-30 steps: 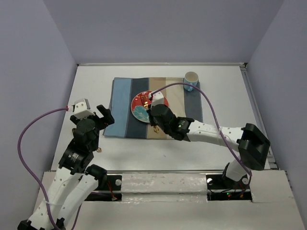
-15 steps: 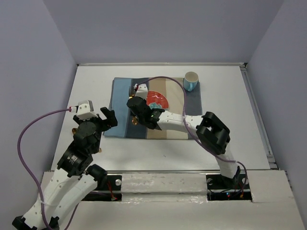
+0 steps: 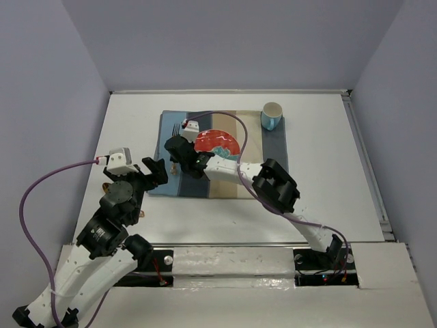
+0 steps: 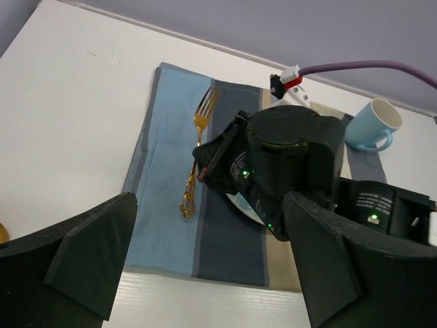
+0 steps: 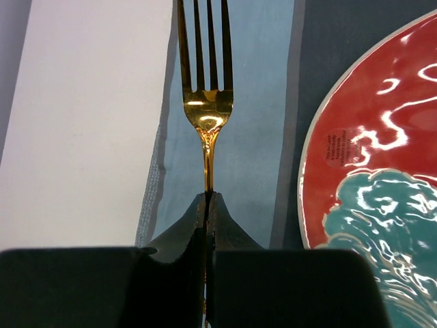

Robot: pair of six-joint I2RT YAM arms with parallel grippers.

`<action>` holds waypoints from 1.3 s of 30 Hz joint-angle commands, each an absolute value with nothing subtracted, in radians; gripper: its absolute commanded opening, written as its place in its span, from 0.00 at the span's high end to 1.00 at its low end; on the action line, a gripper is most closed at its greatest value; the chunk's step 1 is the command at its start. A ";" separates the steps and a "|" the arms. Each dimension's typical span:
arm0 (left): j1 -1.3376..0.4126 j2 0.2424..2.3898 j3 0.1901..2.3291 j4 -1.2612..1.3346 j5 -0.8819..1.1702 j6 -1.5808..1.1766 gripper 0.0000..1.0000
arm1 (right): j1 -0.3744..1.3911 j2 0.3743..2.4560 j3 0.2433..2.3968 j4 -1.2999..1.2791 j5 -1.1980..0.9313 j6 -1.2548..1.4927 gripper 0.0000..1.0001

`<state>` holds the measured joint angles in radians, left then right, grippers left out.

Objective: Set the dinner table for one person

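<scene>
Right fingers (image 5: 174,239), clamped on the fork (image 5: 207,102), should lay it flat beside the plate (image 5: 369,171); left fingers (image 4: 82,253) apart.

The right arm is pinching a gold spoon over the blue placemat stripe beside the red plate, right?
Not a spoon: the right wrist view shows tines, so it's a gold fork. The right fingers pinch it over the placemat's blue stripe beside the red plate.
</scene>
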<state>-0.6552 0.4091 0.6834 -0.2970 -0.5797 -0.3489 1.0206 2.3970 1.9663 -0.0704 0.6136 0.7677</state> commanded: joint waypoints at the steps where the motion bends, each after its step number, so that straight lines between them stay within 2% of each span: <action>1: -0.664 0.397 0.703 -0.268 -0.614 -0.348 0.01 | 1.008 2.448 2.086 -0.120 0.637 0.818 1.00; 11: -0.669 0.405 0.703 -0.267 -0.611 -0.345 0.01 | 0.999 2.528 2.129 -0.153 0.621 0.851 1.00; 14: -0.667 0.405 0.703 -0.267 -0.611 -0.347 0.01 | 0.999 2.533 2.135 -0.153 0.594 0.851 0.77; 16: -0.667 0.408 0.701 -0.265 -0.611 -0.347 0.01 | 0.999 2.533 2.144 -0.152 0.580 0.824 0.57; 18: -0.667 0.410 0.703 -0.267 -0.611 -0.347 0.01 | 0.999 2.514 2.141 -0.131 0.557 0.787 0.53; 26: -0.631 0.402 0.704 -0.268 -0.620 -0.356 0.01 | 1.011 2.369 2.008 -0.011 0.416 0.580 0.49; 33: -0.624 0.383 0.733 -0.262 -0.764 -0.360 0.01 | 1.054 2.326 1.927 0.075 0.114 0.407 0.49; 39: -0.623 0.482 0.805 -0.493 -0.828 -0.610 0.01 | 1.103 2.142 1.695 0.135 0.100 0.384 0.52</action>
<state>-0.6308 0.4110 0.7311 -0.3595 -0.7319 -0.4248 1.0721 2.3020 1.8339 0.0559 0.1753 0.4458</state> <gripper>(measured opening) 0.989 0.491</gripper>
